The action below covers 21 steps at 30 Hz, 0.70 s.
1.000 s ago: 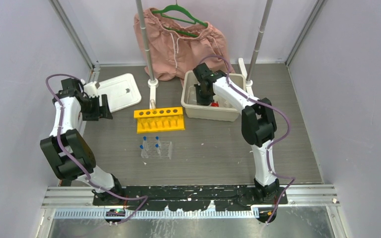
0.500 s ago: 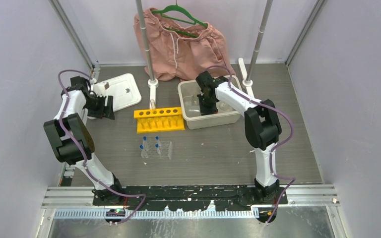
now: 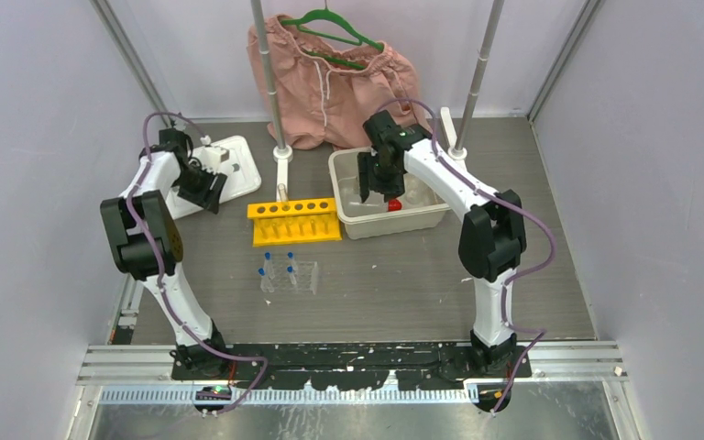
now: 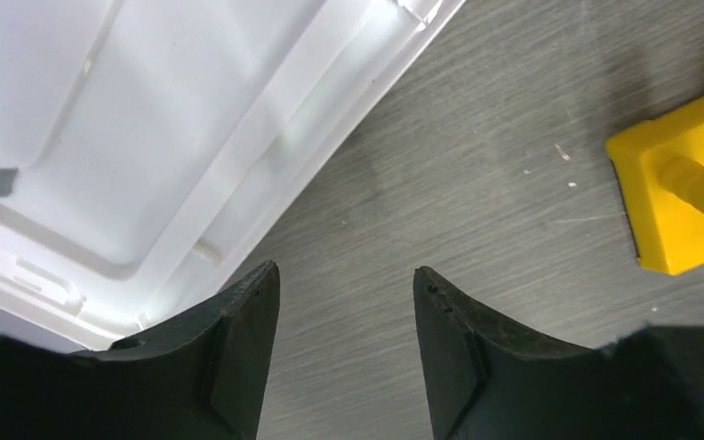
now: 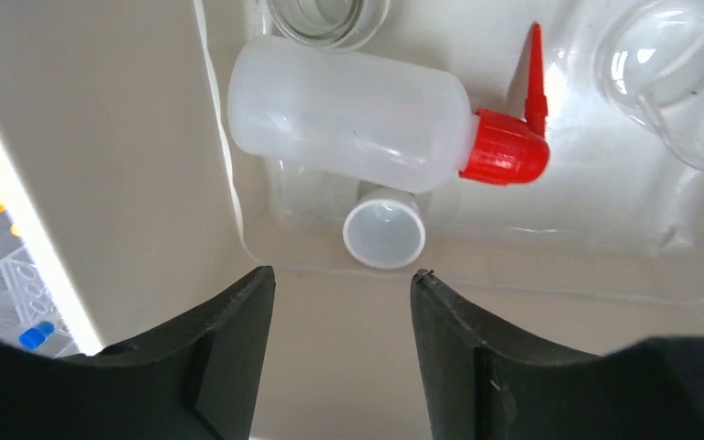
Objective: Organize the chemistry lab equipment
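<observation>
My right gripper (image 3: 374,190) (image 5: 341,275) hangs open and empty over the beige bin (image 3: 396,224) (image 5: 101,137). In the bin lie the white red-capped squeeze bottle (image 5: 348,119) (image 3: 394,204) on its side, a small white dish (image 5: 383,227) and clear beakers (image 5: 669,73). My left gripper (image 3: 213,194) (image 4: 346,275) is open with nothing in it, low over the table beside the edge of the white lid (image 3: 234,163) (image 4: 147,137). The yellow tube rack (image 3: 295,220) (image 4: 678,211) stands mid-table. In front of it the clear grid rack (image 3: 298,275) holds blue-capped tubes (image 3: 263,272).
Pink shorts (image 3: 330,82) hang on a green hanger at the back. Two metal poles (image 3: 273,92) (image 3: 478,73) rise from white feet behind the rack and the bin. Purple walls close in left and right.
The right gripper has opened and lifted off the bottle, and the bin has shifted slightly left. The left arm has swung back and right to the lid's edge, jaws a little narrower.
</observation>
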{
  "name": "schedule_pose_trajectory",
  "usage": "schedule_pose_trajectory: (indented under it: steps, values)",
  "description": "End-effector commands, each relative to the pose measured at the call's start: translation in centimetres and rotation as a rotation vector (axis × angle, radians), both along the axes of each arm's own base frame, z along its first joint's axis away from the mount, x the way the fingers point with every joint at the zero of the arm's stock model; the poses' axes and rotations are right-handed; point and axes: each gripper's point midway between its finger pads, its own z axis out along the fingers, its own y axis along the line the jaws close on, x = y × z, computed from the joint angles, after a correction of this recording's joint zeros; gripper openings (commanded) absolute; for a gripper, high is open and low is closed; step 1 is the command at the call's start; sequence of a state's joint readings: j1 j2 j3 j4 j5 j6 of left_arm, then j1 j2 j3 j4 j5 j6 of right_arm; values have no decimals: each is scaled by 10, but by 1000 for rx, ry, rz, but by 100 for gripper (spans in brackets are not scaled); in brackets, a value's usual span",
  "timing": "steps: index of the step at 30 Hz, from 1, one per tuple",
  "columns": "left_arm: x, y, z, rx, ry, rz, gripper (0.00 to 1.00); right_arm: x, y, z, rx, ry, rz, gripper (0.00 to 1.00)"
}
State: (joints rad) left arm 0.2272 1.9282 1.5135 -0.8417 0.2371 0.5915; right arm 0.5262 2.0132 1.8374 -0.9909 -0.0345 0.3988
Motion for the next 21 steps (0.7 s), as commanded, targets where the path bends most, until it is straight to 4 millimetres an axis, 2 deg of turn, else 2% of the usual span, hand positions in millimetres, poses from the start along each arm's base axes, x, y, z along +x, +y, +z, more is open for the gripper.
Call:
schedule_pose_trajectory:
  steps: [1, 3, 7, 9, 16, 21]
  values:
    - [21, 10, 5, 96, -34, -73, 55, 4, -15, 68, 21, -163, -30, 62]
    - [26, 9, 3, 113, -34, -84, 53, 7, -31, 65, -22, -175, -60, 63]
    - [35, 7, -4, 142, -37, -111, 52, 12, -70, 44, -107, -167, -155, 65]
    - [37, 5, -8, 153, -33, -131, 52, 13, -83, 31, -136, -162, -188, 65]
    - [49, 5, -21, 186, -31, -175, 48, 9, -101, -12, -229, -98, -212, 62]
    - [56, 6, -25, 201, -39, -198, 46, 1, -108, -27, -268, -64, -208, 53]
